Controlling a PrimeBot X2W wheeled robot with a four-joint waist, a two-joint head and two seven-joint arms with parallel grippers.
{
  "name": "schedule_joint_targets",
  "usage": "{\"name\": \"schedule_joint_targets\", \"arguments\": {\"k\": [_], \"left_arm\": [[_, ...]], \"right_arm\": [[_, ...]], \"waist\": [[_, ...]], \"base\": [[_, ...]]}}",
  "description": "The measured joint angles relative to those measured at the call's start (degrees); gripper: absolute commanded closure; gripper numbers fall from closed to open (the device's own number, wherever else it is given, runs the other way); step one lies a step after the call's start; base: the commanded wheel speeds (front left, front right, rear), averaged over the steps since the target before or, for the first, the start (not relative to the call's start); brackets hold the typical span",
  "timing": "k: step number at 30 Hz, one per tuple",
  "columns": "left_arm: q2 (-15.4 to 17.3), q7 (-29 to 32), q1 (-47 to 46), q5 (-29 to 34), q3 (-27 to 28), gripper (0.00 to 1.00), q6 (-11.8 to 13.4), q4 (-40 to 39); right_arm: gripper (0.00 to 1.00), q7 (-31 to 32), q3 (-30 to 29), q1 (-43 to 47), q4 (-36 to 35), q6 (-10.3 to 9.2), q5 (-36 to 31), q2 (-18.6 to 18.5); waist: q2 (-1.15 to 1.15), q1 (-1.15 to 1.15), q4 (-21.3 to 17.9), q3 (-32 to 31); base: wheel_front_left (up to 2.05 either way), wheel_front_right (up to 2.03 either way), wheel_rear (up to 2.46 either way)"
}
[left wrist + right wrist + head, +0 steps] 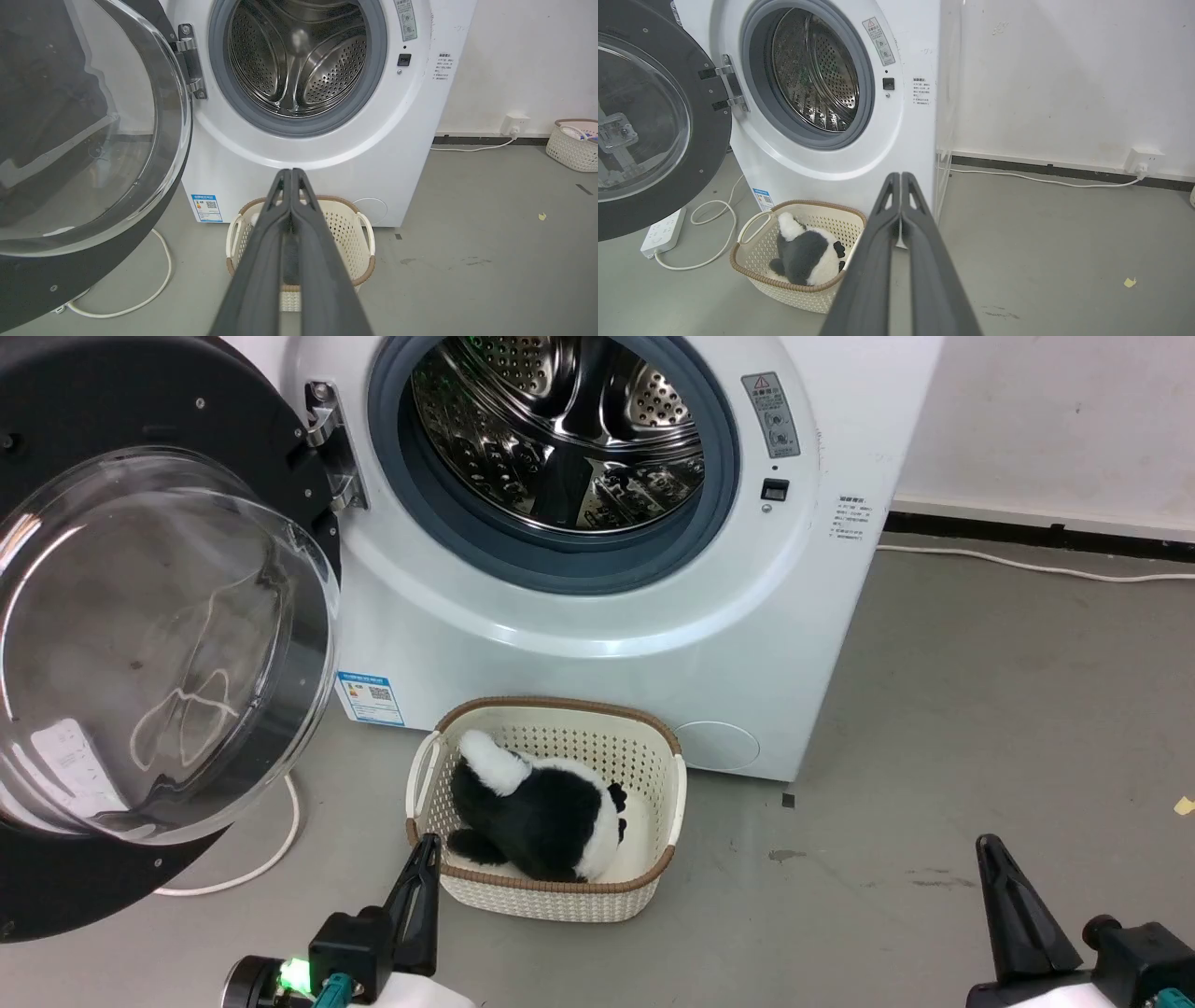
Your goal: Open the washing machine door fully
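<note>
both left claw (pixel 291 172) and right claw (pixel 901 175) are pinched empty; i'd nudge the glossy black round glass-centred washing machine door (pixel 140 392) wider by its rim.

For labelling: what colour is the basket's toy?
The toy is black and white; clearest in head view.

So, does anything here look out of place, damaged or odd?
Nothing looks damaged. Two small things stand out: a white power strip lies on the grey floor near the open round black glass-centred door, and a small yellow scrap lies on the floor right of the white washing machine.
</note>
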Motion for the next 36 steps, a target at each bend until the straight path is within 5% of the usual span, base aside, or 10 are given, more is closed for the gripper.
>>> {"name": "schedule_joint_targets", "arguments": {"k": [36], "left_arm": [[-0.1,4.1,0.0,1.0,2.4,1.0,-0.3,-2.9]], "right_arm": [[1.0,4.3,1.5,-0.3,-1.1,0.0,-1.1,0.0]], "waist": [[0.0,0.0,-1.0,0.0]], "base": [[0.0,0.0,0.0]]}}
